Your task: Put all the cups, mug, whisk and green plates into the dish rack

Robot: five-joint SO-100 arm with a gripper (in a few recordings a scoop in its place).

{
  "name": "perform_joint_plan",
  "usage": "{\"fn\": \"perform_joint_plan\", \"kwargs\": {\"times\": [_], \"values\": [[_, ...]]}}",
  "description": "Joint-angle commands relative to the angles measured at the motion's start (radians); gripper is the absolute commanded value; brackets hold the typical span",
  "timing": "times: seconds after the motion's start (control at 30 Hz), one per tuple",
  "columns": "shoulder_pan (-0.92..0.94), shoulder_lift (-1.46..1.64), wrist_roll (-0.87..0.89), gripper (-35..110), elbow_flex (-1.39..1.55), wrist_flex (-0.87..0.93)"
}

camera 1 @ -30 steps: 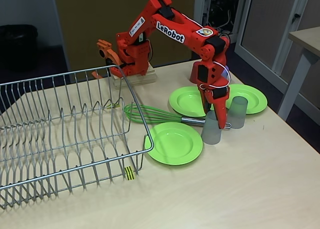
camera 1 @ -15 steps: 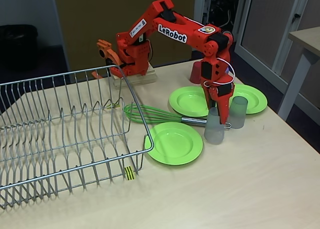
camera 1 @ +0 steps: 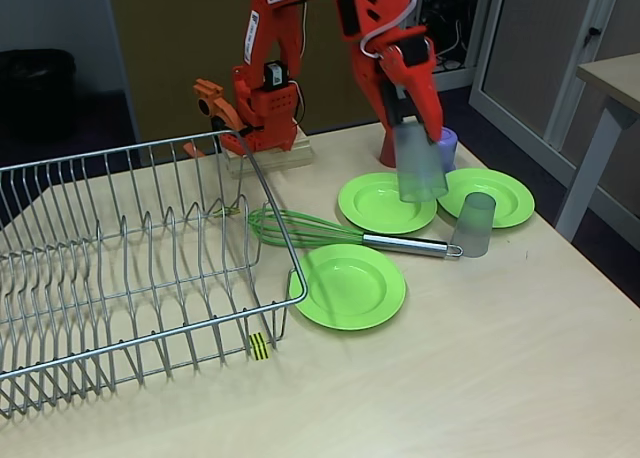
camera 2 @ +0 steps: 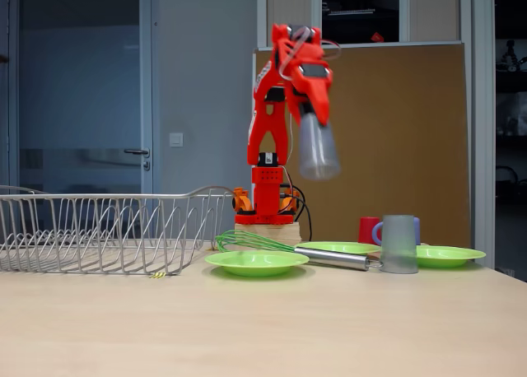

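Above the desk (camera 1: pixel 520 358), hand (camera 1: pixel 408 113) gripping one frosted translucent tumbler (camera 1: pixel 420 164); second tumbler (camera 1: pixel 473 224), three round lime plates (camera 1: pixel 350 285), wire-looped whisk (camera 1: pixel 330 230) lying beside empty wire dish rack (camera 1: pixel 120 268).

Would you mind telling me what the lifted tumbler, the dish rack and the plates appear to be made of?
The lifted tumbler in the claw looks like frosted grey plastic: the background shows through hazily. The dish rack seems to be bare silver metal wire with glinting prongs. The three plates look like glossy lime-green plastic, probably moulded.
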Motion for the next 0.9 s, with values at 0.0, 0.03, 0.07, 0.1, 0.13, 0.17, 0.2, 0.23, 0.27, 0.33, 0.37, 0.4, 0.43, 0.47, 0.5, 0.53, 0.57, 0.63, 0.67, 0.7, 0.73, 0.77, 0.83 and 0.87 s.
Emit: {"fn": "perform_joint_plan", "kwargs": {"times": [0.0, 0.03, 0.07, 0.1, 0.13, 0.17, 0.2, 0.23, 0.27, 0.33, 0.37, 0.4, 0.43, 0.47, 0.5, 0.53, 0.57, 0.63, 0.67, 0.7, 0.73, 0.77, 0.83, 0.87], "values": [[0.222, 0.170, -0.175, 0, -0.005, 0.040], [0.291, 0.178, -0.219, 0, 0.003, 0.040], [0.364, 0.178, -0.242, 0, 0.015, 0.034], [0.434, 0.173, -0.272, 0, 0.025, 0.028], [0.497, 0.152, -0.296, 0, 0.025, 0.023], [0.558, 0.114, -0.316, 0, 0.005, 0.026], [0.607, 0.066, -0.341, 0, -0.021, 0.029], [0.652, 0.017, -0.368, 0, -0.048, 0.025], [0.692, -0.043, -0.391, 0, -0.081, 0.021], [0.759, -0.175, -0.433, 0, -0.158, 0.008], [0.782, -0.245, -0.453, 0, -0.202, -0.005], [0.804, -0.325, -0.468, 0, -0.253, -0.012], [0.821, -0.410, -0.477, 0, -0.319, -0.012], [0.839, -0.495, -0.480, 0, -0.391, -0.005], [0.853, -0.577, -0.488, 0, -0.459, -0.003], [0.864, -0.658, -0.494, 0, -0.537, 0.000], [0.871, -0.739, -0.499, 0, -0.620, 0.005], [0.882, -0.859, -0.505, 0, -0.729, -0.003], [0.887, -0.893, -0.505, 0, -0.750, -0.015], [0.890, -0.916, -0.505, 2, -0.758, -0.026], [0.891, -0.930, -0.505, 2, -0.758, -0.040], [0.894, -0.940, -0.505, 2, -0.758, -0.049], [0.902, -0.960, -0.503, 2, -0.758, -0.055], [0.905, -0.971, -0.502, 1, -0.762, -0.055]]}}
